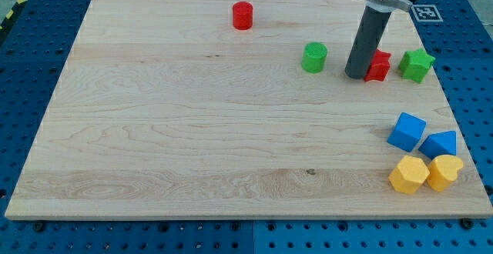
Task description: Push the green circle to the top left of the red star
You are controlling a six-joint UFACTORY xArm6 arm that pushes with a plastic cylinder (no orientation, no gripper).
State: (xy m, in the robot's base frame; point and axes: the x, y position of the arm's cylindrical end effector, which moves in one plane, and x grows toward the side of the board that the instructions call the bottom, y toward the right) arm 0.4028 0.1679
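Note:
The green circle [314,57] stands on the wooden board, right of centre near the view's top. The red star [378,66] lies further to the view's right, partly hidden behind my rod. My tip [357,75] rests on the board between the two, touching or almost touching the red star's left side, about fifty pixels right of the green circle. A green star [416,65] sits just right of the red star.
A red circle [243,15] stands near the board's top centre. Two blue blocks [407,131] [439,143] and two yellow blocks [408,175] [444,172] cluster at the lower right. The wooden board's [192,131] right edge is close to them.

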